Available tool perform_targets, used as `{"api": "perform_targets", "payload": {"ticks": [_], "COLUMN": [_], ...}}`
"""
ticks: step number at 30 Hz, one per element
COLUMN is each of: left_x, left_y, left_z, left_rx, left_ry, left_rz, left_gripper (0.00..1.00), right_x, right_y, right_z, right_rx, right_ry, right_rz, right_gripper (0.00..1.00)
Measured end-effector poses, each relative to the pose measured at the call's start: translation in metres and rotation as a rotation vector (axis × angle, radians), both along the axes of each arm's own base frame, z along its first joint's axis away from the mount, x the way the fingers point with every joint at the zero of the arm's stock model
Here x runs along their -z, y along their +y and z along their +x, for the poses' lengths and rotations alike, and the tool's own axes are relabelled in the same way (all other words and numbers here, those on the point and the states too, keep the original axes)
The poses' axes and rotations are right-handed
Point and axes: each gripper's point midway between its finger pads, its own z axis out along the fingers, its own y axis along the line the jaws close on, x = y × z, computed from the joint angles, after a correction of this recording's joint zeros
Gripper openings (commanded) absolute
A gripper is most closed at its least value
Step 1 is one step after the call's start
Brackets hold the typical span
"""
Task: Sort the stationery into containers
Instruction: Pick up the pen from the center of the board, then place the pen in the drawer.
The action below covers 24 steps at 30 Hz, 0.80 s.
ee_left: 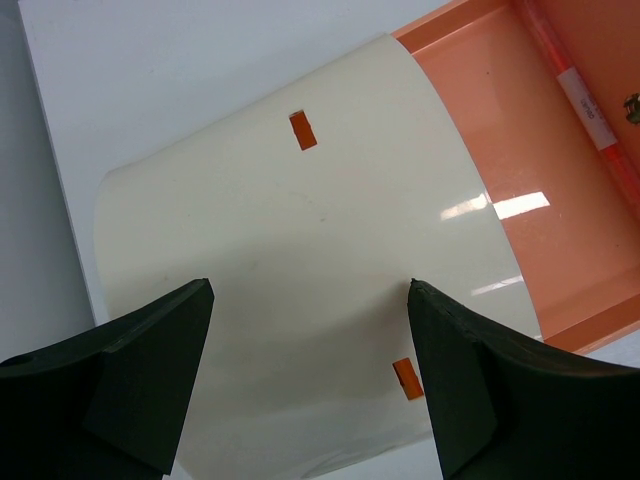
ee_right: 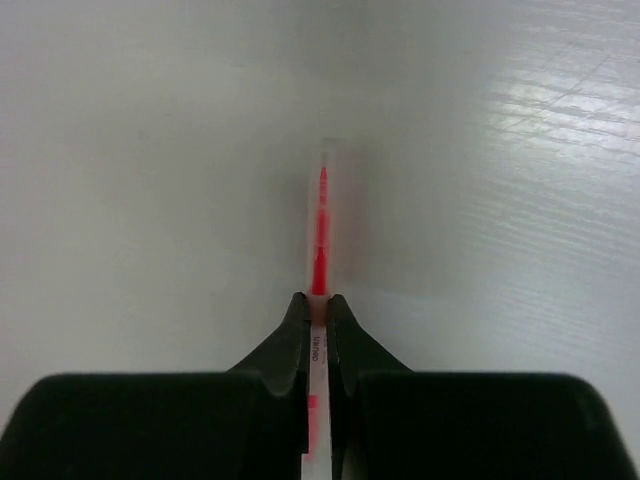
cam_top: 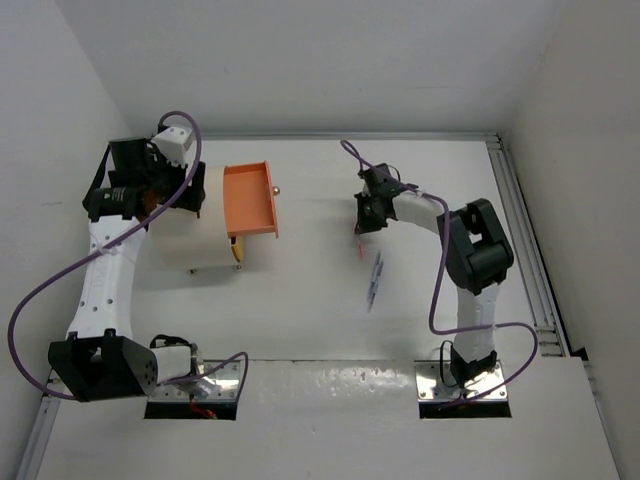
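White table [cam_top: 300, 310]: carries everything; arms bolted at its near edge.
Cream cabinet [cam_top: 205, 245]: drum-shaped, at the left, under the left gripper.
Orange drawer [cam_top: 250, 200]: pulled out of the cabinet towards the middle; a pink-orange pen [ee_left: 585, 100] lies along one wall.
Left gripper [ee_left: 310, 290]: jaws spread wide over the cabinet's curved top, gripping nothing.
Right gripper [ee_right: 318, 305]: right of the drawer, well apart from it, jaws pinched tight on the pink pen.
Blue pen [cam_top: 375, 280]: flat on the table, near side of the right gripper.
Pink pen [ee_right: 321, 240]: clamped between the right fingers, sticking out past their tips over the table.
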Motion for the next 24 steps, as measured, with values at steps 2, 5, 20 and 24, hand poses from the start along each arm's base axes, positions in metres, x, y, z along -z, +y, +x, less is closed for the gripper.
{"api": "perform_targets", "payload": {"ticks": [2,5,20,24], "left_x": [0.000,0.000,0.000,0.000], "left_y": [0.000,0.000,-0.002,-0.002], "left_z": [0.000,0.001,0.003,0.003], "left_rx": [0.000,0.004,0.011,0.009], "left_ry": [-0.004,-0.007,-0.016,-0.016], "left_rz": [-0.001,-0.007,-0.023,-0.023], "left_gripper": [0.85,0.85,0.85,0.85], "right_x": [-0.012,-0.059,-0.426,-0.376], "right_y": [0.007,0.025,0.203,0.236], "right_z": [-0.003,0.001,-0.013,0.000], "right_rx": [-0.016,-0.042,-0.421,-0.431], "right_ry": [0.003,-0.048,-0.792,-0.714], "right_rz": [0.031,0.120,0.648,0.612], "right_gripper": [0.00,0.00,0.00,0.00]}}
